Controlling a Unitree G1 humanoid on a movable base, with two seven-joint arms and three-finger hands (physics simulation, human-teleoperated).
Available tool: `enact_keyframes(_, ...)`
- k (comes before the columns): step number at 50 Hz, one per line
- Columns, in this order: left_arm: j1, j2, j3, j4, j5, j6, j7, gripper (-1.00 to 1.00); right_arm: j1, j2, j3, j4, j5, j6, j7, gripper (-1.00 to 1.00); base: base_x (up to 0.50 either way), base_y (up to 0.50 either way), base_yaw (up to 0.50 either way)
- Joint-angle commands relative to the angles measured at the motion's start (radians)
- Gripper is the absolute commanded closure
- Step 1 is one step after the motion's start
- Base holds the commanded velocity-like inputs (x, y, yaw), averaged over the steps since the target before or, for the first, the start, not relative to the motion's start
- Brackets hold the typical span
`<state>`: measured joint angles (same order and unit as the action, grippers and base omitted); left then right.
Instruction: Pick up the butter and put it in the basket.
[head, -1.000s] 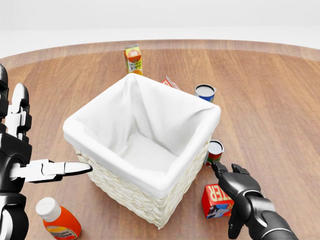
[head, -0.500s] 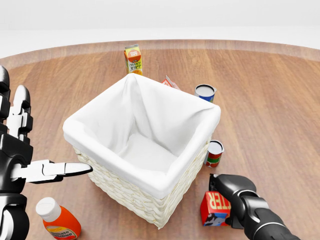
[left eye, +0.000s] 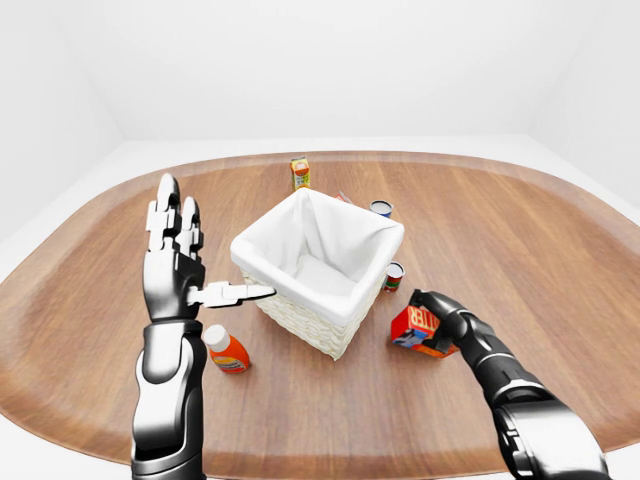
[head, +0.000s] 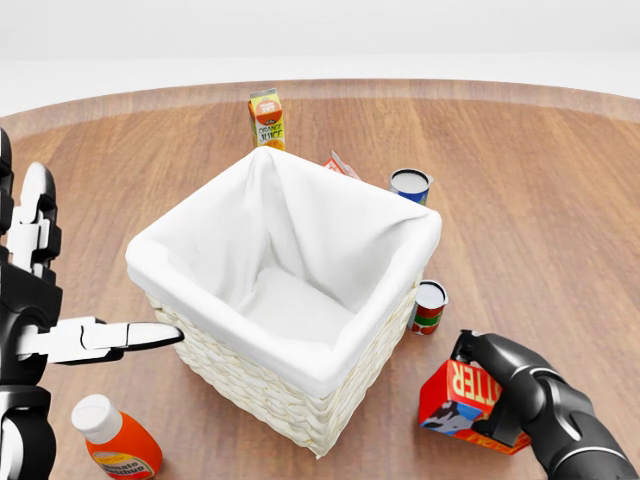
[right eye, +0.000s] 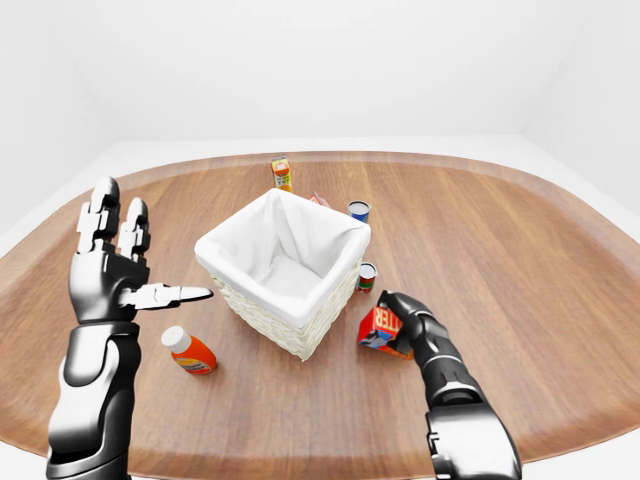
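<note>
The butter (head: 458, 392) is a red box with white lettering, at the lower right of the head view and just right of the basket. It is tilted, with one end raised. My right hand (head: 490, 392) is shut on it, with a finger over its top edge and others under its right end. The basket (head: 300, 365) is wicker with a white cloth lining and stands in the middle of the wooden table; nothing shows inside it. My left hand (left eye: 205, 255) is held up open to the left of the basket, thumb pointing toward it and holding nothing.
A white-capped sauce bottle (head: 115, 440) lies at the lower left. A small can (head: 430, 306) stands between basket and butter. Above the basket are a blue can (head: 410, 184), an orange juice carton (head: 266, 119) and a red-white carton (head: 340, 165). The round table edge (left eye: 320, 452) is close.
My right hand has closed round the butter, then tipped it and carried it a little to the right. The left hand and the basket have stayed put.
</note>
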<state>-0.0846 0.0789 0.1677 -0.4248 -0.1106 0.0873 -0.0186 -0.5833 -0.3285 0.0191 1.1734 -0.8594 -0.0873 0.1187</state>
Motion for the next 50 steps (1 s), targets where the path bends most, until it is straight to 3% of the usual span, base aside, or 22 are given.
enact_keyframes(1, -0.004, 0.002, 0.003, -0.012, 0.000, 0.000, 0.001, -1.00, 0.065, -0.062, -0.095, -0.246, 0.216, 0.000, 0.194, 1.00, 0.00, 0.00, 0.00)
enact_keyframes(16, -0.009, 0.005, 0.009, -0.020, -0.004, 0.000, 0.002, -1.00, 0.092, -0.110, -0.185, -0.495, 0.386, 0.000, 0.355, 1.00, 0.00, 0.00, 0.00)
enact_keyframes(36, -0.017, 0.011, 0.016, -0.029, -0.010, 0.000, 0.004, -1.00, -0.108, -0.202, -0.234, -0.606, 0.519, 0.000, 0.394, 1.00, 0.00, 0.00, 0.00)
enact_keyframes(50, -0.014, 0.011, 0.016, -0.036, -0.008, 0.000, 0.004, -1.00, -0.224, -0.192, -0.221, -0.691, 0.556, 0.000, 0.383, 1.00, 0.00, 0.00, 0.00)
